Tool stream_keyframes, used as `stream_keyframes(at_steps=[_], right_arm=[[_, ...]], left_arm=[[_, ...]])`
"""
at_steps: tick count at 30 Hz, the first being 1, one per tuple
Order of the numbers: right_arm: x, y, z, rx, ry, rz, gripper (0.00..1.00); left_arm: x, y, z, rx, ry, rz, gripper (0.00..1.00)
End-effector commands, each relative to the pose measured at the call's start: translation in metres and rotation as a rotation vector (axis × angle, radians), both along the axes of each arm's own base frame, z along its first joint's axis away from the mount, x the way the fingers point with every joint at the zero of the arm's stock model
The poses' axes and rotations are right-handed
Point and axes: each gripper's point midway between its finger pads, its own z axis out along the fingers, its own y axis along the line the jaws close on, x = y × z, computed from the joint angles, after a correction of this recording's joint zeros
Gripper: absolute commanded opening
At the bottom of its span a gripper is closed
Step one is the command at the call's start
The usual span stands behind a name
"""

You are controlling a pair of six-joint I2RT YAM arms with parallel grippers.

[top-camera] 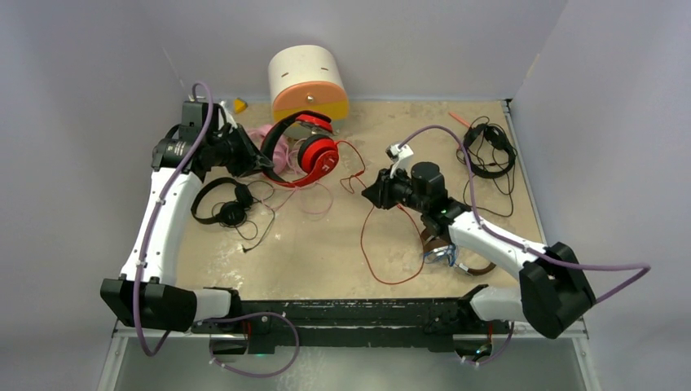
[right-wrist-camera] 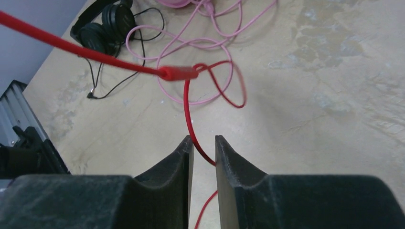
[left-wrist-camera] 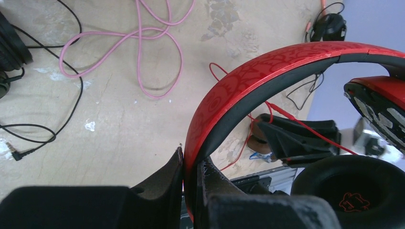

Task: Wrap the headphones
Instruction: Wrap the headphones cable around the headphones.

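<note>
Red headphones [top-camera: 318, 155] gripped by left jaws over tan table [top-camera: 326, 254]; right jaws: cannot tell.

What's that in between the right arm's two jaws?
The red headphone cable runs down through the narrow gap between the jaws of the right gripper. The right wrist view shows it.

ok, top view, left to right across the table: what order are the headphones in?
black headphones → red headphones → brown headphones → second black headphones. The pink pair overlaps the red, so it is left out.
</note>
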Motion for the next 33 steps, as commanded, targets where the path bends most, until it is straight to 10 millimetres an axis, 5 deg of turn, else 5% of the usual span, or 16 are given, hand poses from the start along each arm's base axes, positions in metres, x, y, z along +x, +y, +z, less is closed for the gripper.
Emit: stream_keyframes(at_steps=[1,5,8,12,17,21,26,30,33], right_arm=[[-0.004,0.021,0.014,0.069,-0.016,0.103,0.25],[-0.006,0.02,0.008,0.065,-0.006,0.098,0.26],[-0.008,0.02,0.009,0.061,-0.007,0.107,0.0],[-0.02,0.026,0.008,0.082,0.037,0.151,0.0],[-0.064,0.051,-0.009,0.016,0.085,0.231,0.0],[-0.106,0.061,-0.032,-0.05,0.144,0.313,0.0],[-0.122,0.027,-0.058,-0.094,0.191,0.208,0.0],[-0.12,-0.021,-0.075,-0.138,0.264,-0.058,0.0],[-0.106,-0.063,-0.073,-0.17,0.262,-0.313,0.0]], left_arm=[[0.006,-0.017,0.043,-0.12,-0.083,-0.032,0.0],[0.008,-0.022,0.05,-0.155,-0.095,-0.046,0.0],[0.01,-0.019,0.053,-0.143,-0.1,-0.02,0.0],[0.023,-0.011,0.056,-0.143,-0.061,0.09,0.0],[0.05,0.003,0.059,-0.172,0.015,0.281,0.0],[0.066,0.025,0.081,-0.285,0.0,0.38,0.0],[0.072,0.078,0.101,-0.431,-0.014,0.523,0.0],[0.067,0.139,0.096,-0.407,-0.025,0.721,0.0],[0.059,0.163,0.083,-0.374,-0.018,0.818,0.0]])
